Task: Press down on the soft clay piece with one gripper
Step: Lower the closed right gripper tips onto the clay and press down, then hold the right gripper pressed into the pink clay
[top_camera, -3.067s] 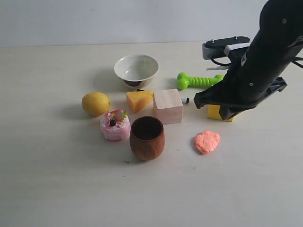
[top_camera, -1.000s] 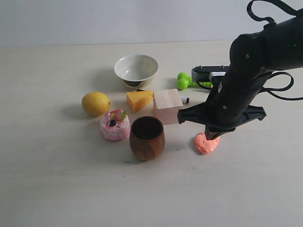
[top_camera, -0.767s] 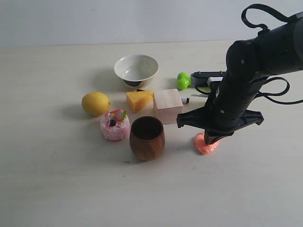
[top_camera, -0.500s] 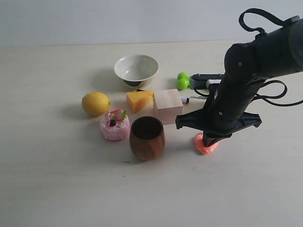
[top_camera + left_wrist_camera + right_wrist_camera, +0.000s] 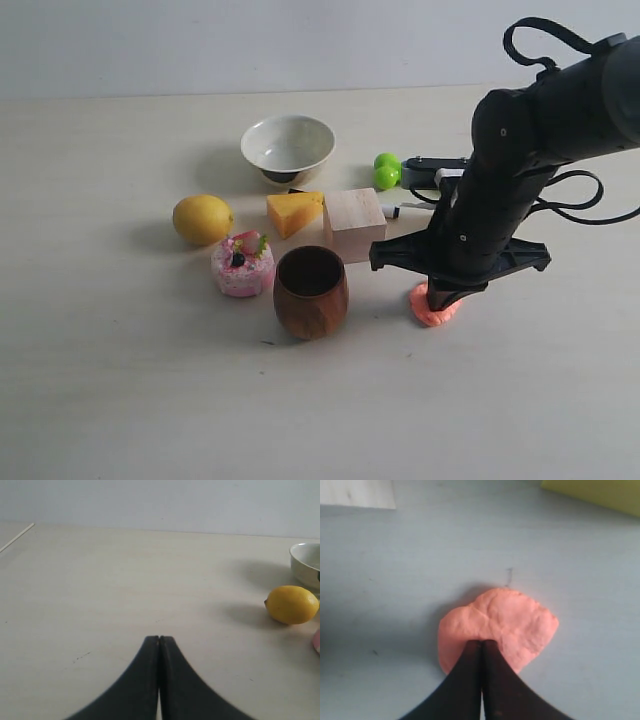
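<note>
R claw [image 5: 440, 300] + its arm sit on the soft clay piece [image 5: 430, 312], blocking it from above. Wooden cup [image 5: 311, 292] near on view-left, gap between; wood block [image 5: 354, 224] behind. Counter [image 5: 150, 400] bare in front & view-right. L claw [image 5: 159, 641]: open counter ahead, lemon [image 5: 292, 604] off to the side.

The right end effector [image 5: 481, 641] has dropped onto the soft clay piece [image 5: 512, 622]; seemingly pressing it.

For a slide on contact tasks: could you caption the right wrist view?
Shut right gripper with its tips planted on the flat, salmon-orange soft clay piece.
</note>
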`<action>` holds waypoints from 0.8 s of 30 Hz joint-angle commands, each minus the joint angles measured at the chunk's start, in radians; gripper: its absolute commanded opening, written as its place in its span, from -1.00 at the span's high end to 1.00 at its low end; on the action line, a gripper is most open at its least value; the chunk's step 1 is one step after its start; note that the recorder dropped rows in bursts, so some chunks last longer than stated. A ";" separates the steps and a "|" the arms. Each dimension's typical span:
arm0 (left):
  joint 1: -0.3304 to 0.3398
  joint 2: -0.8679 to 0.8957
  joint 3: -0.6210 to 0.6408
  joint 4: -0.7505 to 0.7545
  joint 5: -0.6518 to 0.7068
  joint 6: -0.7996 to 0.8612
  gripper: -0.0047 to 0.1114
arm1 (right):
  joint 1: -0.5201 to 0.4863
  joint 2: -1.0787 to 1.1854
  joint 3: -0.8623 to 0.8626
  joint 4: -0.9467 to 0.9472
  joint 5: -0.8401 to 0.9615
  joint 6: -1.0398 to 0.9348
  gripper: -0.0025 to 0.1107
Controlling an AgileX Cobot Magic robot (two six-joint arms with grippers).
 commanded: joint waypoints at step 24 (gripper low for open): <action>0.001 -0.006 -0.003 -0.002 -0.009 0.001 0.92 | 0.002 0.104 0.017 0.061 -0.015 -0.010 0.96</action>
